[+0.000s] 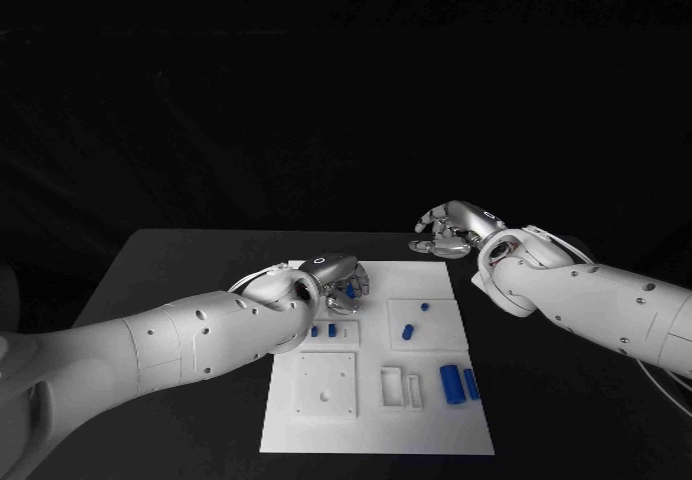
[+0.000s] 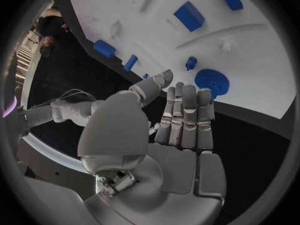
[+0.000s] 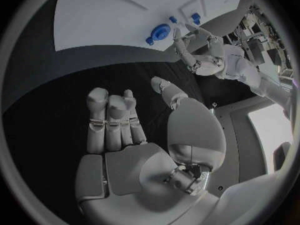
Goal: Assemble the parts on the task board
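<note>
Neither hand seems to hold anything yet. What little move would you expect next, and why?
Probably the left hand lowers its fingers onto the blue gear just ahead of them. It hovers empty over the task board, while the right hand hangs empty beyond the board's far edge.

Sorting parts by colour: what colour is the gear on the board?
Blue; the gear shows best in the left wrist view.

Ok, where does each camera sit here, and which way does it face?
Head view: on the head, looking down at the board; both arms show.
Left wrist view: behind the left hand, facing the board's gear.
Right wrist view: behind the right hand, facing the board's far edge.
Both wrist views share the gear.
</note>
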Tool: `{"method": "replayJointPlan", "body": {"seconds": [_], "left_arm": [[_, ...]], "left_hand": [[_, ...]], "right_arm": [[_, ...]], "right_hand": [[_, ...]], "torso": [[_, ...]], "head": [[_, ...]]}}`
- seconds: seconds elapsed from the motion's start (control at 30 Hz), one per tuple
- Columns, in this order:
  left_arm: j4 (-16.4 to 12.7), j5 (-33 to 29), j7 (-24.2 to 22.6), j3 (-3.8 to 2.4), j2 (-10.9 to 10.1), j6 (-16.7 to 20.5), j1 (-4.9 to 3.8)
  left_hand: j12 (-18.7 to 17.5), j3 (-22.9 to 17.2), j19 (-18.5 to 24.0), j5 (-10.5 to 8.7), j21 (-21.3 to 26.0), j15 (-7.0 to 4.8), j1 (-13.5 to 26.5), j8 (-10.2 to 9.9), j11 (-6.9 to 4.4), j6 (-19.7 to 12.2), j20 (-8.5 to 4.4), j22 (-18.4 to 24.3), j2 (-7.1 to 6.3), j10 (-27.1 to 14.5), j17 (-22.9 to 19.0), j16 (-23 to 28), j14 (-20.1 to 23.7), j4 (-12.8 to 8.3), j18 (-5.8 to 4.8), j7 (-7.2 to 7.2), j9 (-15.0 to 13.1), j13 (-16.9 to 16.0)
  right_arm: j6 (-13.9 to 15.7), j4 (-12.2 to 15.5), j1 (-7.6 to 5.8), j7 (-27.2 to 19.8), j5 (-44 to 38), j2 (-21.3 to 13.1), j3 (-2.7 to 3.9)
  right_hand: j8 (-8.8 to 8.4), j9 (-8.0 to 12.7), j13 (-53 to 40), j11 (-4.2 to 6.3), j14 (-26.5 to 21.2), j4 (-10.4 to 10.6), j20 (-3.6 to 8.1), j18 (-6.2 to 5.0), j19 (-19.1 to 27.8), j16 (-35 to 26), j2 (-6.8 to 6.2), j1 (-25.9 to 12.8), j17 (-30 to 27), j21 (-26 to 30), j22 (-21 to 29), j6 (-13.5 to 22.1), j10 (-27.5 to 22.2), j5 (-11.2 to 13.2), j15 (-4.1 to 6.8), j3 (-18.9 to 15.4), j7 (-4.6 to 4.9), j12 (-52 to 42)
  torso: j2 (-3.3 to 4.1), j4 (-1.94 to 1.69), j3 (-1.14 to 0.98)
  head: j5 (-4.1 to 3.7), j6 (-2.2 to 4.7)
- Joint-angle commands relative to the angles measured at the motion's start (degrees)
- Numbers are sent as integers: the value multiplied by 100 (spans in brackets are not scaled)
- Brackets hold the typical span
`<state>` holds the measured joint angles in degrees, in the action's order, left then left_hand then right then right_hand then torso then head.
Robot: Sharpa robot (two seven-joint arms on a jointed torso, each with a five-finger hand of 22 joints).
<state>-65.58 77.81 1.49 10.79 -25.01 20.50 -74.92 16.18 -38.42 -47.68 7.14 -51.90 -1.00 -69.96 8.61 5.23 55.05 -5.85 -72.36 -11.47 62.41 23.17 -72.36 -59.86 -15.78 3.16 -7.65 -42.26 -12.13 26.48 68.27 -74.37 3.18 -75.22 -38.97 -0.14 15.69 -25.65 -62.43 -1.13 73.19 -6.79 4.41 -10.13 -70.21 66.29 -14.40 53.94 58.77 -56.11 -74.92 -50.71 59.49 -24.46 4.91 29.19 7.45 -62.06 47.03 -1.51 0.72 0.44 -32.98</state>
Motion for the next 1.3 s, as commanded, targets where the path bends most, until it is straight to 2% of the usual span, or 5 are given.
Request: {"method": "replayJointPlan", "body": {"seconds": [0.03,0.43,0.57,0.67,1.3], "left_arm": [[65,498,147,5,63,-237,-3],[275,609,212,62,182,-395,-1],[345,630,228,126,202,-463,1],[385,631,221,146,213,-475,4],[510,598,155,191,265,-548,35]], "left_hand": [[-84,27,-98,-36,-62,6,15,-33,27,26,-94,-26,-60,-42,33,-72,-81,28,120,-19,30,30],[-399,16,-95,-89,-67,84,27,-86,108,-46,-8,-79,-160,-147,38,-128,-16,122,201,-34,168,168],[-411,17,-98,-96,-73,80,24,-80,102,-36,-5,-90,-149,-114,41,-144,-21,136,209,-32,183,174],[-421,22,-102,-101,-79,77,24,-71,99,-22,-5,-99,-143,-91,44,-159,-27,145,214,-32,192,178],[-447,78,-225,-105,-206,-5,21,-27,16,52,-69,-216,-34,224,140,-462,-121,179,252,-25,323,183]], "right_arm": [[-40,14,2,-53,-38,5,2],[-44,33,2,-48,-38,-8,2],[-43,46,2,-50,-38,-8,2],[-45,57,2,-49,-38,-12,2],[-50,54,2,-51,-38,5,2]], "right_hand": [[-11,8,9,-27,54,13,21,-487,-2,-36,29,-26,6,26,-85,12,-13,-30,2,7,45,-23],[-8,8,10,-27,57,12,22,-487,-5,-35,31,-24,8,25,-86,8,-11,-29,3,9,45,-25],[-7,8,11,-26,58,12,22,-487,-6,-35,30,-24,8,25,-86,6,-10,-29,3,9,45,-26],[-7,8,11,-26,59,13,22,-487,-6,-35,30,-25,8,24,-86,5,-10,-29,3,9,45,-27],[-3,7,14,-25,63,15,22,-487,-10,-35,32,-27,10,24,-87,-1,-7,-28,4,10,44,-30]], "torso": [[3,7,3],[-5,-8,0],[-4,-13,1],[-3,-9,2],[-8,-16,-1]], "head": [[-13,-6],[-47,-27],[-57,-38],[-56,-42],[-62,-74]]}}
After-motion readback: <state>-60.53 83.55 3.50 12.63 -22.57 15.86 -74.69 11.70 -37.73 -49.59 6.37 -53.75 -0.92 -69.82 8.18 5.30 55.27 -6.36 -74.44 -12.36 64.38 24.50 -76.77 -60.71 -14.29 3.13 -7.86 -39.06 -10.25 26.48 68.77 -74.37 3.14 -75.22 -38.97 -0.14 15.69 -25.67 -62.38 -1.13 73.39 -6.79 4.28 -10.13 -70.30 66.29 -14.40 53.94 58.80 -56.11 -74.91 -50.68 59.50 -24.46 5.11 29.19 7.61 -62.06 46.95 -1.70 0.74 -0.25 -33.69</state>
